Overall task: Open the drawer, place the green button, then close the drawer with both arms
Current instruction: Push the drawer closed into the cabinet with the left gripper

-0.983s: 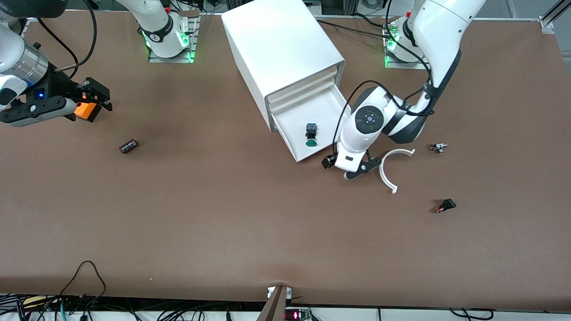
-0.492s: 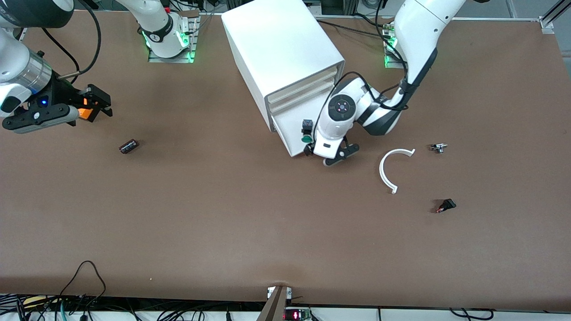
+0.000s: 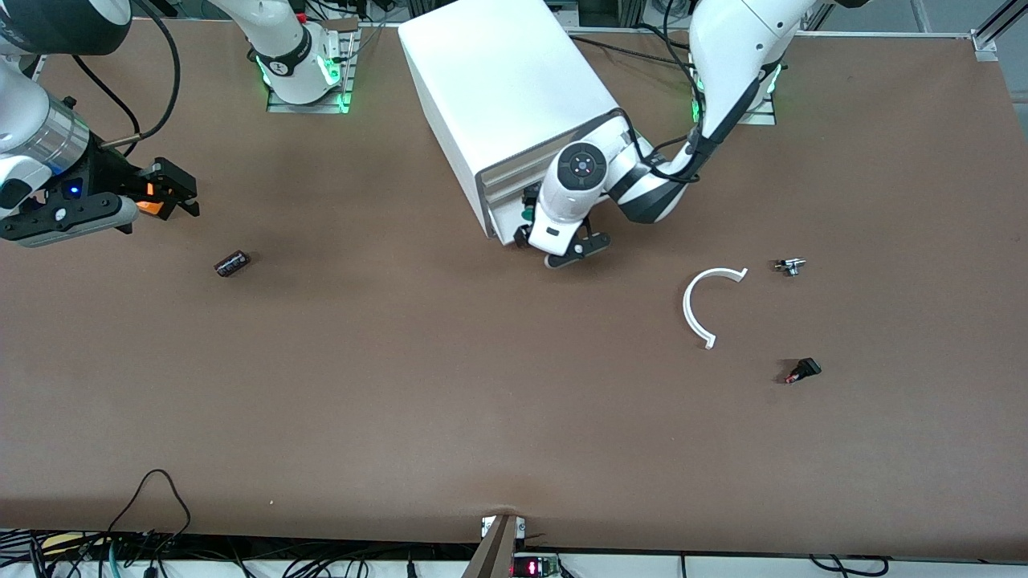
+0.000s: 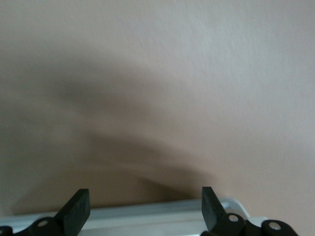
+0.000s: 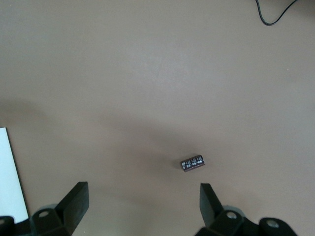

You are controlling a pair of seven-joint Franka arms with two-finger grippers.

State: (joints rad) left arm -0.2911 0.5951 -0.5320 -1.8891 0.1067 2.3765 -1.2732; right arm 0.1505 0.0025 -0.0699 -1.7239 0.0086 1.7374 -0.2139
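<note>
The white cabinet (image 3: 506,88) stands at the middle of the table near the robots' bases. Its lowest drawer (image 3: 504,227) is pushed almost fully in, and only a narrow strip shows. The button (image 3: 528,215) lies in that strip, its green cap partly hidden by the left arm. My left gripper (image 3: 554,250) is open against the drawer's front. In the left wrist view (image 4: 143,206) the white drawer rim (image 4: 157,212) runs between its fingers. My right gripper (image 3: 178,193) waits high over the table at the right arm's end, open and empty (image 5: 142,204).
An orange part (image 3: 148,206) shows on the right gripper. A dark maroon cylinder (image 3: 232,262) (image 5: 193,162) lies nearer the front camera. Toward the left arm's end lie a white curved strip (image 3: 697,309), a small metal part (image 3: 790,266) and a black-and-red part (image 3: 803,370).
My left arm has swept toward the cabinet and pushed the drawer from wide open to nearly shut, carrying the button in with it. The right gripper has barely moved.
</note>
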